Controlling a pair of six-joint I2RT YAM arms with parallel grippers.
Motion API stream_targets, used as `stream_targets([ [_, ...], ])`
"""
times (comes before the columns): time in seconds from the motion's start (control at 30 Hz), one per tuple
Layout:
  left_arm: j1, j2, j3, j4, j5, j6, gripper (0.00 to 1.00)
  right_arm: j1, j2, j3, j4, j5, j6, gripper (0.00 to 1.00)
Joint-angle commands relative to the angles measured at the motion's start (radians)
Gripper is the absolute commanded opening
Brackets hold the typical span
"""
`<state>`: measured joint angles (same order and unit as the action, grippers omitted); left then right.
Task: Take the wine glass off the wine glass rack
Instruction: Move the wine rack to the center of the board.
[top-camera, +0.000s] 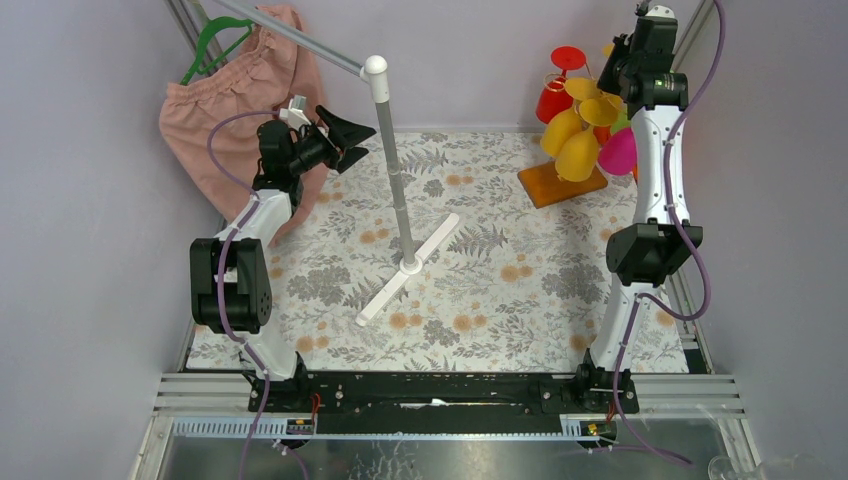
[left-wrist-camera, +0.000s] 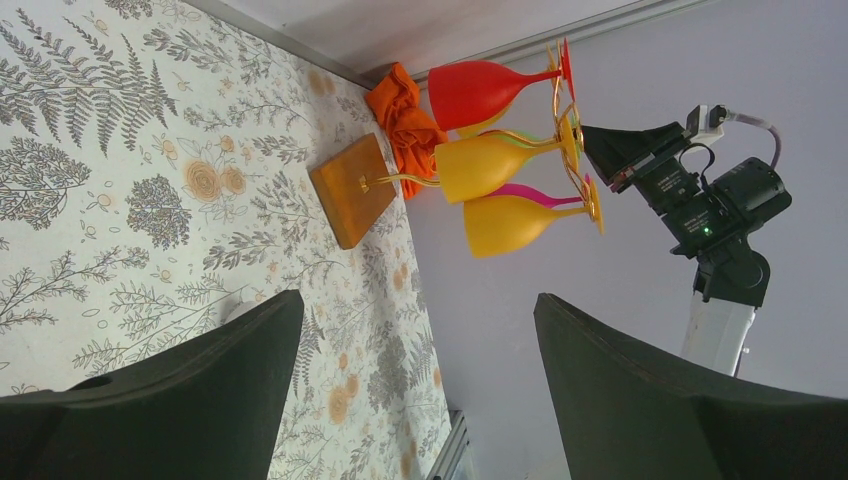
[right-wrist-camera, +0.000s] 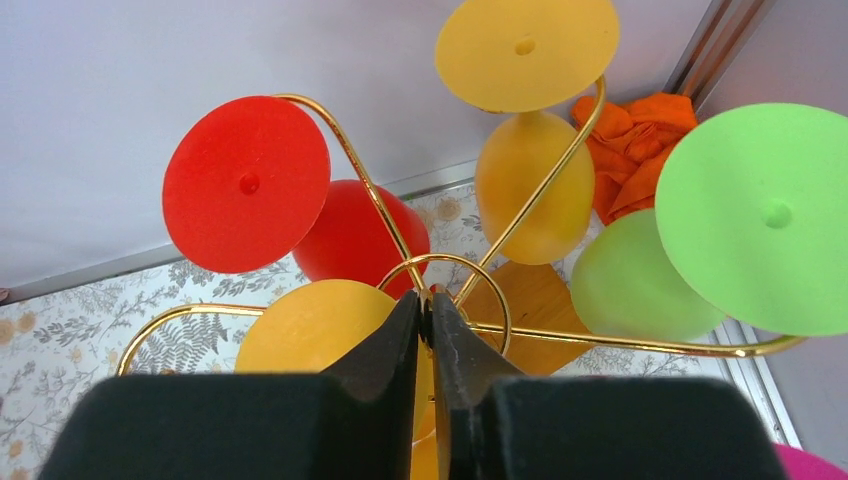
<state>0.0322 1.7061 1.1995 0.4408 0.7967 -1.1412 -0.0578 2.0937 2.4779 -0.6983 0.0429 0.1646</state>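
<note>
The wine glass rack (top-camera: 560, 183), gold wire on an orange-brown wooden base, stands at the back right. Several wine glasses hang on it bowl down: red (top-camera: 553, 100), yellow (top-camera: 578, 155), pink (top-camera: 618, 152) and green (right-wrist-camera: 630, 285). My right gripper (right-wrist-camera: 425, 305) sits over the rack's top, shut on the gold wire where the arms meet by the ring (right-wrist-camera: 500, 300). It touches no glass stem. A yellow bowl (right-wrist-camera: 310, 325) lies just below its fingers. My left gripper (top-camera: 355, 140) hangs open and empty at the back left, far from the rack (left-wrist-camera: 350, 190).
A white-and-grey pole stand (top-camera: 392, 150) with a white cross foot (top-camera: 408, 268) stands mid-table. A pink garment (top-camera: 240, 90) on a green hanger (top-camera: 215, 40) hangs behind my left arm. An orange cloth (right-wrist-camera: 635, 140) lies behind the rack by the back wall.
</note>
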Motion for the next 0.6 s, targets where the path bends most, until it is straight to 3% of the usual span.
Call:
stream_targets([
  [0.0, -0.008, 0.002, 0.035, 0.009, -0.005, 0.014, 0.93, 0.032, -0.046, 0.064, 0.005, -0.041, 0.033, 0.0],
  [0.57, -0.009, -0.003, 0.038, 0.006, -0.004, 0.014, 0.92, 0.05, -0.106, 0.027, 0.003, -0.101, 0.048, 0.0],
])
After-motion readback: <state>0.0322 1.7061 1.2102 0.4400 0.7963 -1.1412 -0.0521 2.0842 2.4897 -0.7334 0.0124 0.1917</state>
